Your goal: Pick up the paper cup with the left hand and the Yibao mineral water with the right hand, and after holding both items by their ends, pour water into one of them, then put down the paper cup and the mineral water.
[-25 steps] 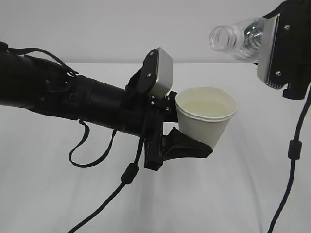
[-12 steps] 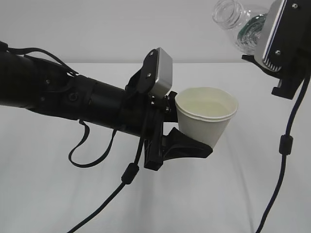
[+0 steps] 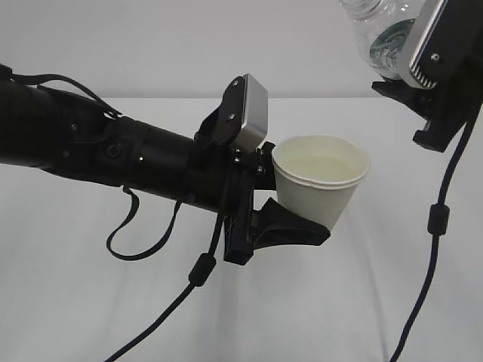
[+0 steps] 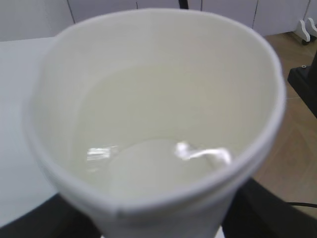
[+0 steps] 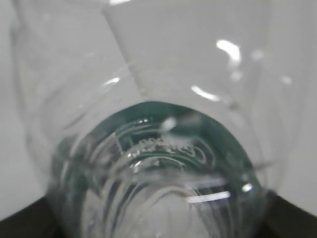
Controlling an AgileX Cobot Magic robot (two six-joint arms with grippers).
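The cream-white paper cup (image 3: 321, 185) hangs upright above the table, and my left gripper (image 3: 302, 202) is shut on its lower half. One black finger (image 3: 294, 230) shows under the cup. In the left wrist view the paper cup (image 4: 153, 89) fills the frame with water pooled at its bottom, and dark fingers (image 4: 270, 210) flank it. The clear Yibao mineral water (image 3: 381, 30) with its green label is up at the top right. My right gripper (image 3: 396, 64) is shut on its base end. Its mouth is cut off by the top edge. The right wrist view looks along the bottle (image 5: 158, 148) toward its base.
The white table (image 3: 90, 317) lies below both arms. Black cables (image 3: 200, 268) hang from the left arm and the right arm (image 3: 434, 219). In the left wrist view a wooden floor and a black stand (image 4: 304, 84) show at the right.
My right gripper has tipped the bottle's mouth upward, away from the cup, until the mouth left the frame. The left arm and the cup have not moved.
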